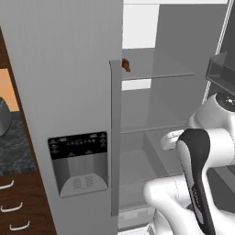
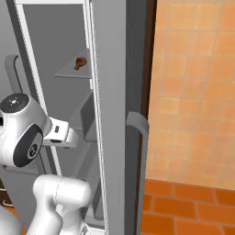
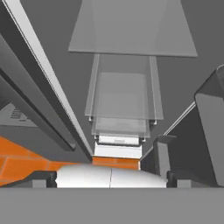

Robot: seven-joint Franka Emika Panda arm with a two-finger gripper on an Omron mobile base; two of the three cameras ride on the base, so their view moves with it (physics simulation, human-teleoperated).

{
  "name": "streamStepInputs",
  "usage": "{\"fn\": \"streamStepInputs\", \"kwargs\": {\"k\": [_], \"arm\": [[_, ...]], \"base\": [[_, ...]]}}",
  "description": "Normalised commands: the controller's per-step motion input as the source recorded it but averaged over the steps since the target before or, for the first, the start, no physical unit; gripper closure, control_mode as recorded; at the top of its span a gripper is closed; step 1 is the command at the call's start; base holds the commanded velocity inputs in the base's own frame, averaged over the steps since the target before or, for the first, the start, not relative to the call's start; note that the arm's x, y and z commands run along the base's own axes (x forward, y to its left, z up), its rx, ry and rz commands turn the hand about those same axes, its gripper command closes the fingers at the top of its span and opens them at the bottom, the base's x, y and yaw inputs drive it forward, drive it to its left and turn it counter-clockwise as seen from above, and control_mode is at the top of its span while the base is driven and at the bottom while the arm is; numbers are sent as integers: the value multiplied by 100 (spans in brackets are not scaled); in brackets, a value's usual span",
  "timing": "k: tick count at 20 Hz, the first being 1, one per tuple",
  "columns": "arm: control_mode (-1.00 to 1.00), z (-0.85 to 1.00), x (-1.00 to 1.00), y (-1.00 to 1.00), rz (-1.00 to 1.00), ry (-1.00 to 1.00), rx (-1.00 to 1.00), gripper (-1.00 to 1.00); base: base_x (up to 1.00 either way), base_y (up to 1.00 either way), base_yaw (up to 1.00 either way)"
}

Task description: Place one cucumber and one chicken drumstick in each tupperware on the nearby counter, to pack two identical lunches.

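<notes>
At the far left of the left base view, wooden drawers with pale curved handles sit below a dark speckled bench. To their right stands the closed fridge door, pale grey, carrying a dark dispenser panel and a long vertical handle at its right edge. Just past the top of that handle, on the upper glass shelf of the open fridge compartment, lies the chicken drumstick, small and reddish-brown, set back from the shelf's front edge. A lower shelf and a clear drawer sit beneath it. The white arm rises at the lower right, its dark joint in front of the compartment.

In the right base view the arm stands at the left, its wrist reaching toward the fridge interior. The chicken drumstick rests on the high shelf, above and to the right of the wrist, well apart from it. An open grey door edge with a curved handle comes next, then an orange tiled wall and orange floor.

The hand view looks along stacked glass shelves and a clear drawer toward orange floor. The claw's tips are not clear enough there, so I cannot tell how wide it stands.
</notes>
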Motion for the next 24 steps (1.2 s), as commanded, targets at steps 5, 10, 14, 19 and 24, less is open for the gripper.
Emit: {"fn": "streamStepInputs", "kwargs": {"k": [5,10,14,19,24], "arm": [[-100,0,25,2,0,-1,0,-100],[-100,39,58,15,1,-18,0,-100],[-100,90,65,9,4,-22,1,-100],[-100,83,28,0,5,-19,5,-100],[-100,64,22,0,11,-15,0,-100]], "base": [[16,0,0],[0,0,0],[0,0,0],[0,0,0],[0,0,0]]}}
